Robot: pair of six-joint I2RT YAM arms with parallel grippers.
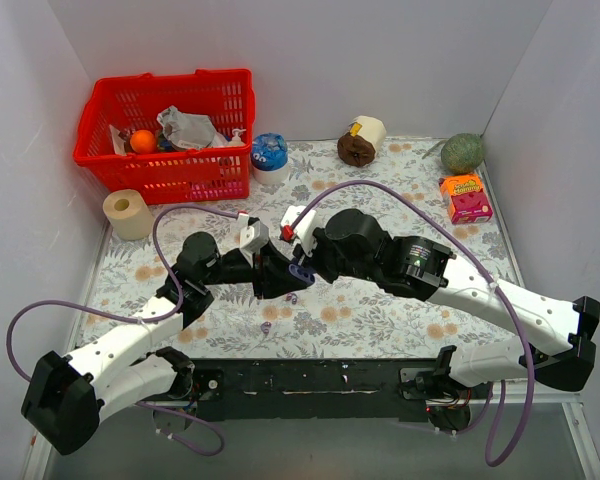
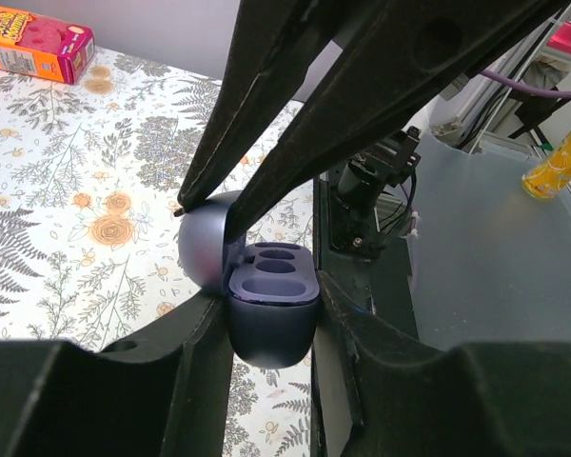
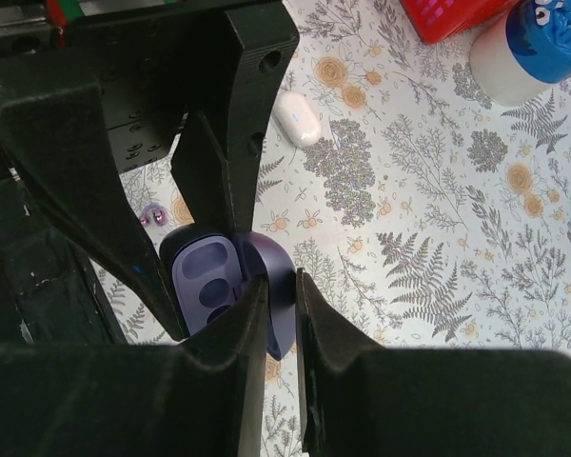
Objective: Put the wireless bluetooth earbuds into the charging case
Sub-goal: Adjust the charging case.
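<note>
A small dark purple charging case (image 2: 271, 333) is held open above the floral tabletop, and its wells (image 3: 205, 276) are empty. My left gripper (image 2: 269, 300) is shut on the case body from both sides; it also shows in the top view (image 1: 278, 275). My right gripper (image 3: 281, 281) is shut on the raised lid (image 2: 205, 248) and shows in the top view (image 1: 302, 265). Tiny whitish-purple earbuds (image 3: 152, 216) lie on the table beside the case, near the front edge (image 1: 266, 327). A glossy white oval pebble-shaped case (image 3: 298, 118) lies apart on the table.
A red basket (image 1: 170, 135) with several items stands back left, next to a blue-topped white cup (image 1: 270, 158). A paper roll (image 1: 128, 213) lies left. A brown and white roll (image 1: 362, 142), a green ball (image 1: 462, 152) and an orange box (image 1: 466, 197) stand back right.
</note>
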